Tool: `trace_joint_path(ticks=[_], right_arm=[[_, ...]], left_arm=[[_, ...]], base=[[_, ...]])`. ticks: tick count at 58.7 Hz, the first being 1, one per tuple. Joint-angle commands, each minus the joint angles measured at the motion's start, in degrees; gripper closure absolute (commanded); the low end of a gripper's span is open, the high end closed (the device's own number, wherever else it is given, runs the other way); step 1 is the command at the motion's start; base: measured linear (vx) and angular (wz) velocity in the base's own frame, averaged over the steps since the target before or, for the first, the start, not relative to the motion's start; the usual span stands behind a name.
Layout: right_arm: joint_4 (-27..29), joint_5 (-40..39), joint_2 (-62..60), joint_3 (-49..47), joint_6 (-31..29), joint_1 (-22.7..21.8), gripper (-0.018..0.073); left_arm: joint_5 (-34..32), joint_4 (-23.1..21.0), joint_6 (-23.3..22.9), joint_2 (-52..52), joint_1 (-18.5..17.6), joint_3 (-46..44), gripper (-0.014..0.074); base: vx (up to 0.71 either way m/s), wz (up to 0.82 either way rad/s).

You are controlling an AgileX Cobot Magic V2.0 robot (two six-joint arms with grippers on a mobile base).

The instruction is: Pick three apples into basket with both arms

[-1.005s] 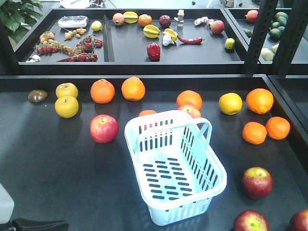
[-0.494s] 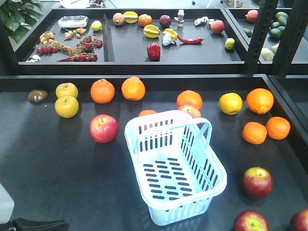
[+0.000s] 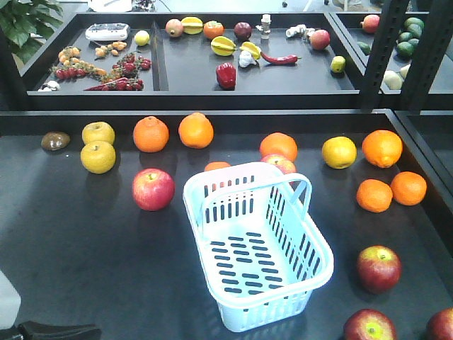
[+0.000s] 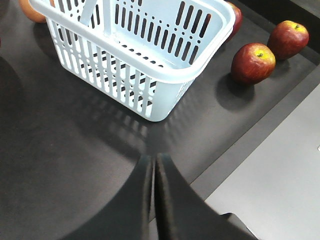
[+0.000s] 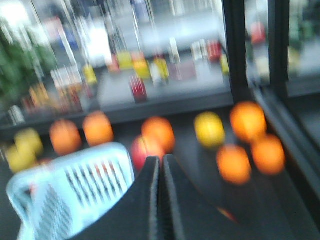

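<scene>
The pale blue basket (image 3: pixel 263 312) stands empty mid-table, one handle raised. Three dark red apples lie to its right near the front edge: one (image 3: pixel 379 268) beside it and two (image 3: pixel 369 326) (image 3: pixel 441 324) at the frame's bottom. The left wrist view shows my left gripper (image 4: pixel 153 159) shut and empty, low over the table just short of the basket (image 4: pixel 150 65), with two apples (image 4: pixel 253 62) (image 4: pixel 288 39) beyond it to the right. My right gripper (image 5: pixel 160 160) is shut and empty in a blurred view, the basket (image 5: pixel 65 170) to its left.
A lighter red apple (image 3: pixel 153 189) lies left of the basket and another (image 3: pixel 282 164) behind it. Oranges (image 3: pixel 151 134), yellow fruits (image 3: pixel 98 156) and an orange cluster (image 3: pixel 391 190) ring the table's back. A raised rear shelf (image 3: pixel 212 99) holds mixed produce. Part of the left arm (image 3: pixel 49 330) shows at bottom left.
</scene>
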Motion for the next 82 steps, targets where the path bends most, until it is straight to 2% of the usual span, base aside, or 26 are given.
trace_joint_path(ticks=[1, 8, 15, 30, 35, 40, 43, 48, 54, 58, 69, 82], right_arm=[[-4.72, 7.90, 9.55, -7.88, 2.77, 0.05, 0.0564], [-10.31, 18.78, 20.49, -14.73, 1.08, 0.05, 0.0559], [-12.41, 21.05, 27.33, -16.69, -3.70, 0.05, 0.0558], [-12.03, 21.66, 35.13, -16.56, -4.14, 0.05, 0.0552], [-9.12, 23.88, 38.02, -16.56, -5.87, 0.05, 0.0519], [-5.51, 25.78, 41.27, -16.56, -8.27, 0.05, 0.0428], [-2.74, 25.79, 43.15, -16.56, -9.41, 0.05, 0.0345], [1.87, 25.28, 46.44, -16.56, -11.72, 0.05, 0.0143], [2.48, 24.91, 49.59, -16.48, -11.93, 0.05, -0.0084], [2.54, 24.88, 51.45, -16.41, -11.73, 0.05, -0.0171], [3.96, 25.11, 58.51, -16.41, -11.26, 0.05, -0.0154], [8.10, 24.28, 66.05, -16.41, -12.69, 1.01, -0.0113]], left_arm=[[-3.95, -0.68, -0.75, -0.22, 0.04, -1.45, 0.0602], [-3.95, -0.68, -0.75, -0.22, 0.04, -1.45, 0.0602], [-3.95, -0.74, -0.71, -0.22, 0.04, -1.45, 0.0602], [-3.95, -0.79, -0.71, -0.22, 0.04, -1.45, 0.0602], [-3.95, -0.79, -0.71, -0.22, 0.04, -1.45, 0.0602], [-3.95, -0.79, -0.71, -0.22, 0.04, -1.45, 0.0602], [-3.95, -0.79, -0.71, -0.22, 0.04, -1.45, 0.0602], [-3.95, -0.78, -0.76, -0.22, 0.04, -1.45, 0.0602], [-3.95, -0.83, -0.76, -0.22, 0.04, -1.45, 0.0602], [-3.91, -0.85, -0.76, -0.22, 0.04, -1.45, 0.0602], [-3.96, -0.84, -0.76, -0.22, 0.04, -1.45, 0.0602], [-3.96, -1.33, -0.76, -0.22, 0.04, -1.45, 0.0602]], base=[[0.00, 0.00], [0.00, 0.00], [0.00, 0.00], [0.00, 0.00], [0.00, 0.00], [0.00, 0.00], [0.00, 0.00], [0.00, 0.00], [0.00, 0.00], [0.00, 0.00], [0.00, 0.00], [0.00, 0.00]])
